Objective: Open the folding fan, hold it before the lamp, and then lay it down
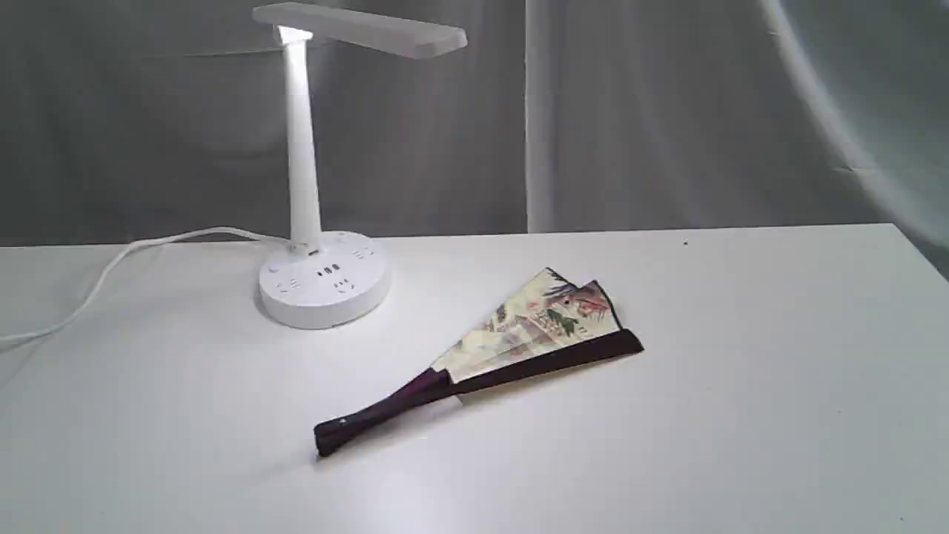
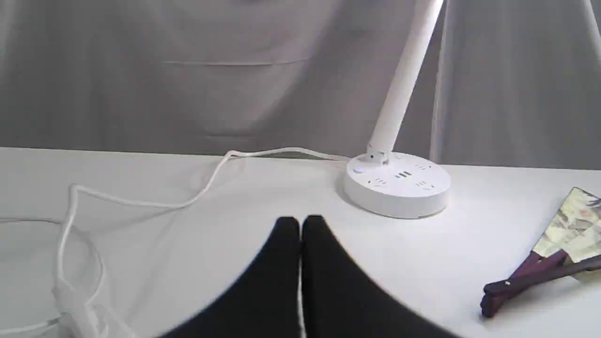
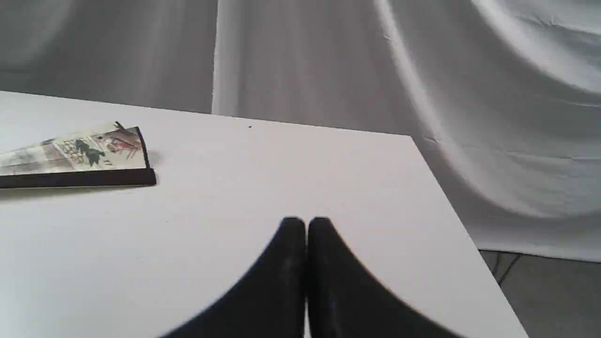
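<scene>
We see both pairs of fingers pressed together, holding nothing: the left gripper (image 2: 300,219) hangs above bare table (image 1: 778,386), and the right gripper (image 3: 306,220) does the same near the table's corner. Neither touches anything.

The folding fan (image 1: 519,334) lies flat on the table, at about 4 o'clock from the lamp (image 1: 304,185) and apart from its base. It is only partly spread. The cream leaf shows green trees and red blossoms, with a dark guard along the near edge. Its pivot end points toward 8 o'clock.

We count one fan, one lamp, one white cord (image 1: 111,267) and two grippers.
</scene>
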Tool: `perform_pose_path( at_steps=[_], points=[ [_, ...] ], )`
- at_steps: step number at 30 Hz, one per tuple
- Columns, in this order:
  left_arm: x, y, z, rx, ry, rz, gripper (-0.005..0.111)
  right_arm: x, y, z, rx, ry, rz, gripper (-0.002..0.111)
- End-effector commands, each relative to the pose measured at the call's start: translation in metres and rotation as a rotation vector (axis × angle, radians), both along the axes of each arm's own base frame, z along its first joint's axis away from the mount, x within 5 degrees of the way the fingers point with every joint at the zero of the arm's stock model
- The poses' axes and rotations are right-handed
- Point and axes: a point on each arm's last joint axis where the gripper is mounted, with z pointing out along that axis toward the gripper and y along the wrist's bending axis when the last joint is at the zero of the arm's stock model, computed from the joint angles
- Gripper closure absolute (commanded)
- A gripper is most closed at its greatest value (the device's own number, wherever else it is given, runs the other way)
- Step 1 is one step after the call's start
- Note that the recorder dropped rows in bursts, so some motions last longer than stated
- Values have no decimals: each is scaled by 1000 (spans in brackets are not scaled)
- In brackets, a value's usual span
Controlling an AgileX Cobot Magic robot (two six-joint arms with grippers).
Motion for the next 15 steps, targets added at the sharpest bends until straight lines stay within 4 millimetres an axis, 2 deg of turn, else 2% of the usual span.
perform_pose_path(
  at_steps=[1,15],
  points=[
    [0,0,-1,2,-1,-5,107,0,0,-1,-9,5,1,108],
    [0,0,0,-10,-9,-4,107,0,0,-1,-9,0,1,108]
  ],
)
